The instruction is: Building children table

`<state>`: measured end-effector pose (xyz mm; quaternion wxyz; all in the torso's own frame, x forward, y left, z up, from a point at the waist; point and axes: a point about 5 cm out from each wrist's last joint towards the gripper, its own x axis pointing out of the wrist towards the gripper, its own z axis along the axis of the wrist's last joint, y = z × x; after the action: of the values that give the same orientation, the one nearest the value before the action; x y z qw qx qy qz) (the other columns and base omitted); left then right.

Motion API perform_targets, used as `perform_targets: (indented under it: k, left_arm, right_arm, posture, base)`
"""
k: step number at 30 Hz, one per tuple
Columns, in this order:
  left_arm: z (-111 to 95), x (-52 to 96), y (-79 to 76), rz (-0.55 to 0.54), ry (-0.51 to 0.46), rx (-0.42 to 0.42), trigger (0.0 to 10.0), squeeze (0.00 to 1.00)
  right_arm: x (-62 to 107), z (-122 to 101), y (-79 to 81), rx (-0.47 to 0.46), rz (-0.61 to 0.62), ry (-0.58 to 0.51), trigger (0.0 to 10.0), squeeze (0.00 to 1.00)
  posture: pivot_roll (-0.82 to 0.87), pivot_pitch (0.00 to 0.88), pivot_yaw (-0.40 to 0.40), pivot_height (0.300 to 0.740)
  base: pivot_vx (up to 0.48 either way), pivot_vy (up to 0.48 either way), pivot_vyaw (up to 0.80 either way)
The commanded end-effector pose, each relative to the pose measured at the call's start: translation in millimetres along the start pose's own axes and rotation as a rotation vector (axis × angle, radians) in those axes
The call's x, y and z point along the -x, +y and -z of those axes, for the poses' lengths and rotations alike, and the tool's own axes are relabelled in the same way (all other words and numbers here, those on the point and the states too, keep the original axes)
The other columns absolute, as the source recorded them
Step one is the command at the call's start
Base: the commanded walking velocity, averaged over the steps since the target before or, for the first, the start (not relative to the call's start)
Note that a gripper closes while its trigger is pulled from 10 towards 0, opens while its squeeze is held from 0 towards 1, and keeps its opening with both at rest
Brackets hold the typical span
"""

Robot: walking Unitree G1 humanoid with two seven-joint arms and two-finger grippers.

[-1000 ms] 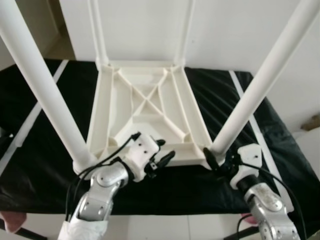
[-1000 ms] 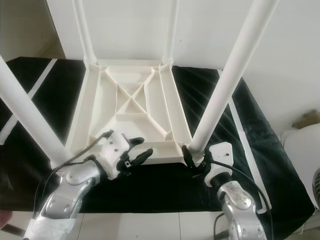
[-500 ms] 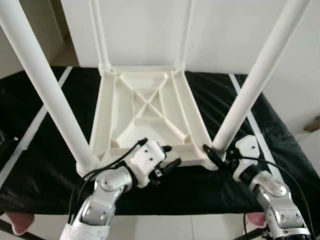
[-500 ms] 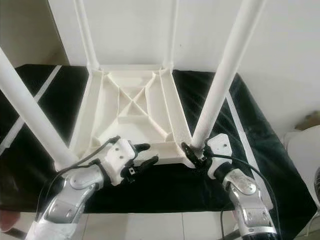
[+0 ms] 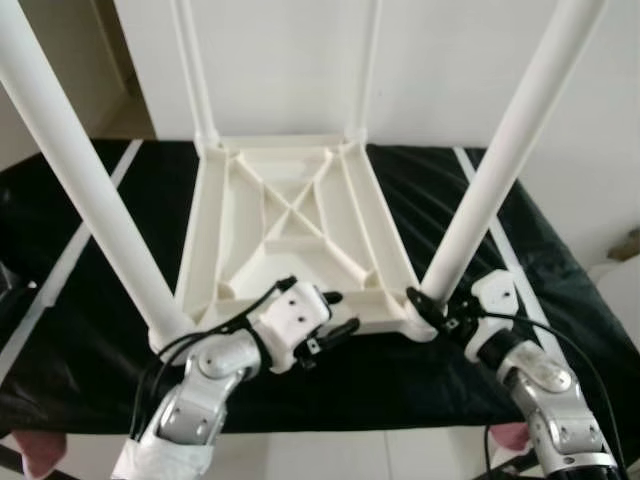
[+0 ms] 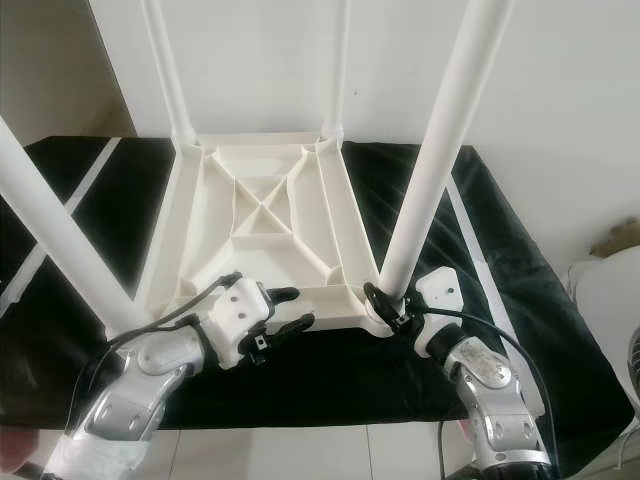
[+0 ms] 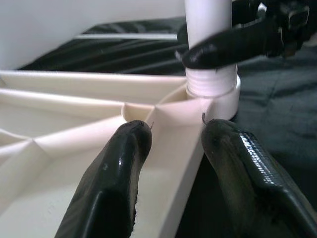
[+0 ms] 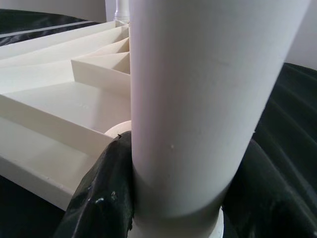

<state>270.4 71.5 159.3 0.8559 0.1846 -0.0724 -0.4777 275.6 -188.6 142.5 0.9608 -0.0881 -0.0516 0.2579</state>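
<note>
Black cloth [image 5: 80, 330] under upturned white table [image 5: 290, 225], white wall [image 5: 280, 60] behind. Legs cropped at top. Right end effector [image 5: 428, 308] clamps leg [image 5: 490, 190]; left end effector [image 5: 335, 318] wide at frame edge.

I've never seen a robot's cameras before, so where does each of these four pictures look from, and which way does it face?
Left eye view: on the head, facing forward and down at the upturned table top on the black cloth; both arms show.
Right eye view: the head's other eye, same scene.
Left wrist view: along the left gripper, open astride the top's near rim.
Right wrist view: along the right gripper, clamping the near right leg.
Shared: the left wrist view also catches that leg.
</note>
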Motion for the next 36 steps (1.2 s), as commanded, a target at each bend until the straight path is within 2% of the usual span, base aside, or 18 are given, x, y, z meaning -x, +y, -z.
perform_targets:
  k: [1, 6, 9, 11, 15, 21, 27, 35, 36]
  left_arm:
    - [2.0, -1.3, -1.1, 0.011, 0.007, -0.008, 10.0, 0.00]
    - [2.4, -2.0, -1.1, 0.001, 0.000, 0.009, 10.0, 0.00]
    - [1.6, -2.2, -0.5, 0.002, -0.004, 0.012, 10.0, 0.00]
    - [1.6, -2.2, -0.5, 0.002, -0.004, 0.012, 10.0, 0.00]
    - [1.5, -7.5, 7.9, -0.026, -0.013, 0.022, 10.0, 0.00]
    - [-0.9, -8.3, 14.6, -0.047, -0.013, 0.015, 10.0, 0.00]
    - [-1.9, -0.9, 16.4, -0.065, -0.012, 0.019, 10.0, 0.00]
    - [0.7, 2.3, 15.5, -0.069, -0.001, 0.023, 10.0, 0.00]
    - [1.0, 2.5, 15.6, -0.070, 0.000, 0.023, 10.0, 0.00]
  right_arm:
    - [0.6, 2.7, 3.6, 0.000, -0.002, 0.016, 10.0, 0.00]
    - [5.3, -2.0, 7.4, -0.034, 0.168, -0.015, 10.0, 0.00]
    - [6.4, -3.6, 12.1, -0.057, 0.235, -0.027, 10.0, 0.00]
    - [6.4, -3.6, 12.1, -0.057, 0.235, -0.027, 10.0, 0.00]
    - [4.4, -1.2, 27.4, -0.123, 0.466, -0.022, 10.0, 0.00]
    - [-3.0, 1.1, 43.7, -0.239, 0.660, -0.028, 10.0, 0.00]
    - [-7.4, 0.3, 54.1, -0.312, 0.712, -0.021, 10.0, 0.00]
    - [-4.6, 0.3, 54.3, -0.293, 0.712, -0.011, 10.0, 0.00]
    - [-3.9, -0.2, 53.5, -0.288, 0.705, -0.018, 10.0, 1.00]
  posture:
    - [-0.18, 0.066, 0.018, 0.740]
    - [-0.19, 0.078, 0.028, 0.740]
    - [-0.20, 0.087, 0.031, 0.740]
    - [-0.20, 0.087, 0.031, 0.740]
    - [-0.20, 0.083, 0.034, 0.740]
    - [-0.17, 0.083, 0.030, 0.740]
    - [-0.15, 0.091, 0.023, 0.740]
    - [-0.14, 0.092, 0.017, 0.740]
    - [-0.14, 0.092, 0.016, 0.740]
  base:
    - [0.000, 0.000, 0.00]
    - [0.000, 0.000, 0.00]
    - [0.000, 0.000, 0.00]
    - [0.000, 0.000, 0.00]
    - [0.000, 0.000, 0.00]
    - [0.000, 0.000, 0.00]
    - [0.000, 0.000, 0.00]
    - [0.000, 0.000, 0.00]
    - [0.000, 0.000, 0.00]
